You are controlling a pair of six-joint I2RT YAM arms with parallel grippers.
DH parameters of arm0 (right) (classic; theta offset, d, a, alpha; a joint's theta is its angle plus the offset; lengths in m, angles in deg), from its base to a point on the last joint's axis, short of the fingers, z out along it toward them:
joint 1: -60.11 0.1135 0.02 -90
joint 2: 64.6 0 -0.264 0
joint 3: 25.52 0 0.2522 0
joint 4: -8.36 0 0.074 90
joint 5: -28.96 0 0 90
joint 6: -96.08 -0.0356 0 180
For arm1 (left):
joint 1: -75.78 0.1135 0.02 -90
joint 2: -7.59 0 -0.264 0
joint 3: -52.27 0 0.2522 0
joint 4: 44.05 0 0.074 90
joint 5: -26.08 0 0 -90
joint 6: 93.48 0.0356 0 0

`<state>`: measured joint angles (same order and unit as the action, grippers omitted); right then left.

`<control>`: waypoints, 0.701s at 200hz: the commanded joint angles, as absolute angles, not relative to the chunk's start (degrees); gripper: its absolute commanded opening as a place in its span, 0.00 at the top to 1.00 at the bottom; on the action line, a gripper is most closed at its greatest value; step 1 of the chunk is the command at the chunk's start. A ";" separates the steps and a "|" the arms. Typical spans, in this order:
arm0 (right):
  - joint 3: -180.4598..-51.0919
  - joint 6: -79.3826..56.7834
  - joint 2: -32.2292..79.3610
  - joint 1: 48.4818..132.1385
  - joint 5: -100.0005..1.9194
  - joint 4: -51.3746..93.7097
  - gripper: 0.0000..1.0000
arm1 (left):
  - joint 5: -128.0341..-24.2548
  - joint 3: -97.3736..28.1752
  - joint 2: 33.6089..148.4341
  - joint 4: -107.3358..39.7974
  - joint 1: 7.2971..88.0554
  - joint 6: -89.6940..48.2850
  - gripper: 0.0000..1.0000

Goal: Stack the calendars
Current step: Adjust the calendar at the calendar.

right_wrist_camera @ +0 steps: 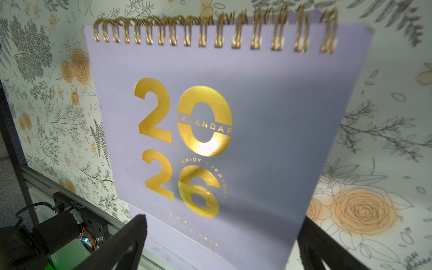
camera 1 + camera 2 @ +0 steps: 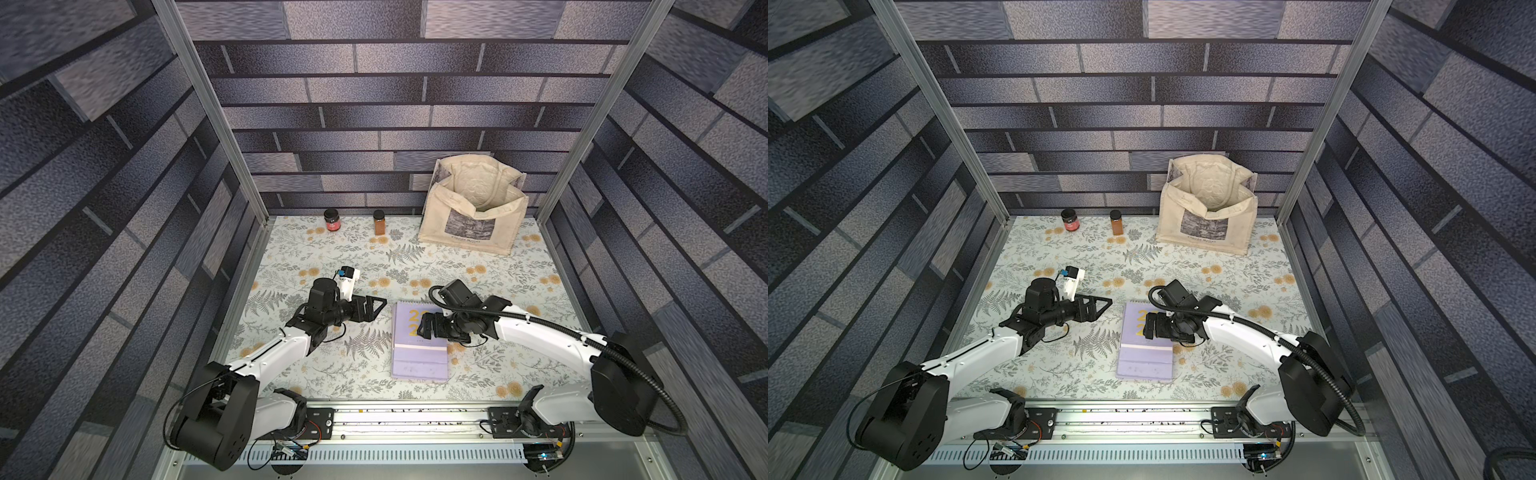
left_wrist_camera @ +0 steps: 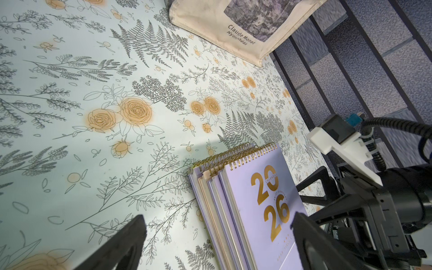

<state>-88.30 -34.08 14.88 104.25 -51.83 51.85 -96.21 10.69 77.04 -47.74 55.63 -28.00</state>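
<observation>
Calendars (image 2: pixel 419 361) piled, edges staggered; right gripper (image 2: pixel 423 327) low above pile, jaws apart; left gripper (image 2: pixel 376 307) beside, jaws apart; risk: stray finger brush skewing top layers.

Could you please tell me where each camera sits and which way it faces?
Top views: above the robot's base, looking down and forward over the table; left arm and right arm show whole, right gripper over the calendars.
Left wrist: on the left arm, facing across the table at the calendars' edge and the tote bag; the open left gripper and the right gripper show.
Right wrist: on the right arm, looking down at the top lilac cover; its open fingers show.
Shared: every view shows the calendars.
</observation>
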 commanded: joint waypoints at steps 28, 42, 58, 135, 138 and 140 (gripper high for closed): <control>-91.12 -35.00 17.34 106.47 -53.48 52.57 0.00 | -96.47 12.01 76.31 -48.92 56.27 -28.88 0.00; -91.70 -35.30 17.90 107.04 -53.96 52.91 0.00 | -96.70 12.14 76.32 -48.84 56.44 -28.80 0.00; -92.05 -35.50 18.40 107.54 -54.39 53.36 0.00 | -96.86 12.28 76.36 -49.05 56.68 -28.80 0.00; -93.15 -33.50 15.85 105.02 -58.52 58.13 0.00 | -99.80 14.20 74.98 -49.16 56.59 -29.06 0.00; -93.25 -33.43 15.89 104.78 -58.34 58.08 0.00 | -100.12 14.47 74.66 -49.25 56.55 -29.06 0.00; -93.25 -33.26 15.83 104.43 -58.14 57.87 0.00 | -100.30 14.57 74.48 -49.33 56.40 -29.06 0.00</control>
<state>-90.79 -34.71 17.11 106.08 -56.99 55.42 -97.17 12.40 76.89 -48.92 56.38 -28.19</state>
